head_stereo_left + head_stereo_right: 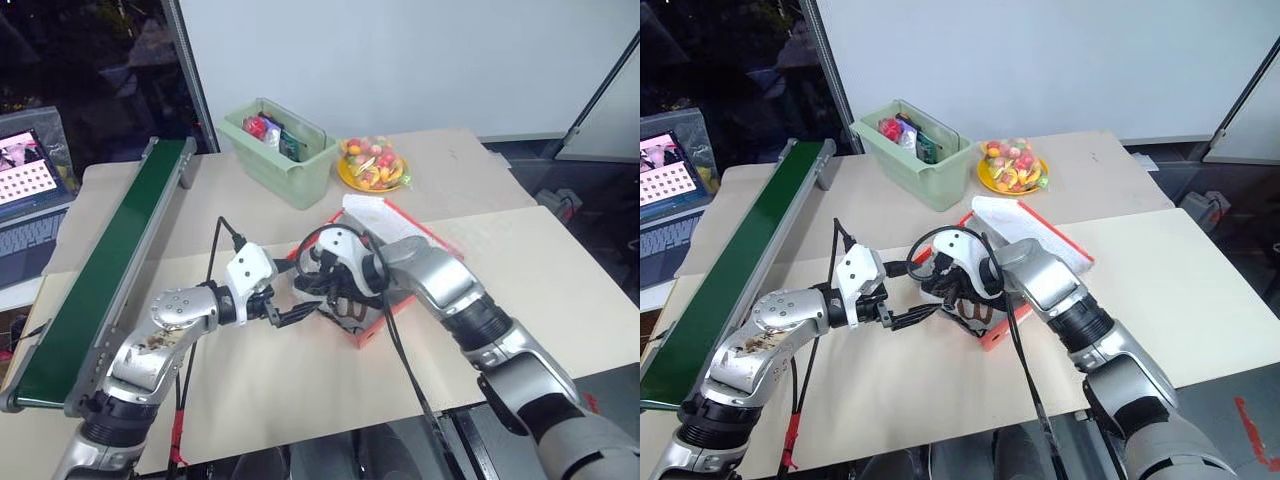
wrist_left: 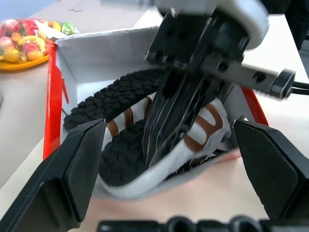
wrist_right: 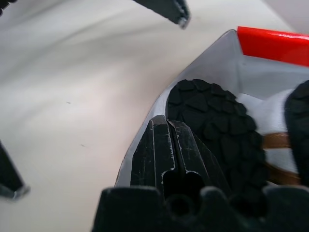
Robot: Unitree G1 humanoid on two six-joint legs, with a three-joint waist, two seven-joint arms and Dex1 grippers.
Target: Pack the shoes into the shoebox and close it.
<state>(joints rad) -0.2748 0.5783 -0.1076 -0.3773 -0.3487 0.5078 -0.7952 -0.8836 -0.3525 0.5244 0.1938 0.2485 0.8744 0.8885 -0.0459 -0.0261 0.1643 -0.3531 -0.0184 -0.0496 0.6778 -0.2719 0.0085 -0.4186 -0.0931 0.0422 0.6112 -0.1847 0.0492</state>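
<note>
Between the spread fingers of the left gripper (image 2: 169,181) sits the near end of the shoebox (image 2: 53,101), red-orange outside and white within, with both shoes (image 2: 159,154) lying on their sides inside it — black ridged soles turned toward the left fingers, off-white uppers with brown stripes behind them. Left fingers stand wide and hold nothing, one pad (image 2: 72,169) to each side of the box end but apart from it. Right gripper (image 3: 170,140) has its two fingers pressed together, empty, the tips down at the box's near wall and right against a sole's toe; from the left wrist it shows as a dark narrow wedge pushed in among the shoes. Judged step: seating the shoes, tucking the toe ends below the rim, with packing nearly done and the closing not yet begun. One toe looks to bulge over a bowed near wall, so the next move likely calls for a firm downward and inward nudge from the shut fingers, then clearing both grippers before swinging the lid (image 1: 375,212) — it lies open on the far side of the box from the fingers — over the top. Cardboard wall seems soft; pushing hard could crease it.
</note>
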